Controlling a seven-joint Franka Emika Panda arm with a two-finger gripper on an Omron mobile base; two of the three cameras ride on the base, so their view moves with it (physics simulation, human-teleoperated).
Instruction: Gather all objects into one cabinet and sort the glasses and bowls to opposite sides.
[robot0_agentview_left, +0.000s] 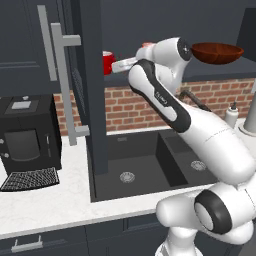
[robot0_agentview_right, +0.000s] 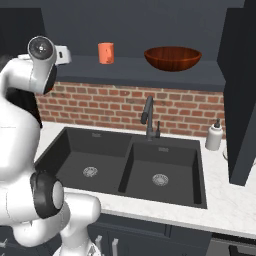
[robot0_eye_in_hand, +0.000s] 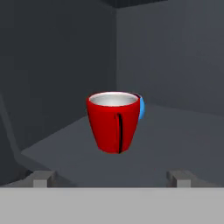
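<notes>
With the pincer (robot0_eye_in_hand: 112, 177) spread wide and empty before the red mug (robot0_eye_in_hand: 113, 121) on the cabinet shelf (robot0_eye_in_hand: 175, 131), blue bowl (robot0_eye_in_hand: 140, 107) just behind it, orange mug (robot0_agentview_right: 105, 52) and brown bowl (robot0_agentview_right: 172, 58) apparently still need sorting.

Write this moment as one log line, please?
gripper: open, empty | red mug: upright on cabinet shelf | small blue bowl: behind mug | brown bowl: shelf's other end

You've got a dark grey cabinet shelf (robot0_agentview_right: 125, 67) w/ light orange mug (robot0_agentview_right: 105, 52), wide brown wooden bowl (robot0_agentview_right: 172, 58), glossy red mug (robot0_eye_in_hand: 113, 121), small blue bowl (robot0_eye_in_hand: 140, 107) behind it.
</notes>
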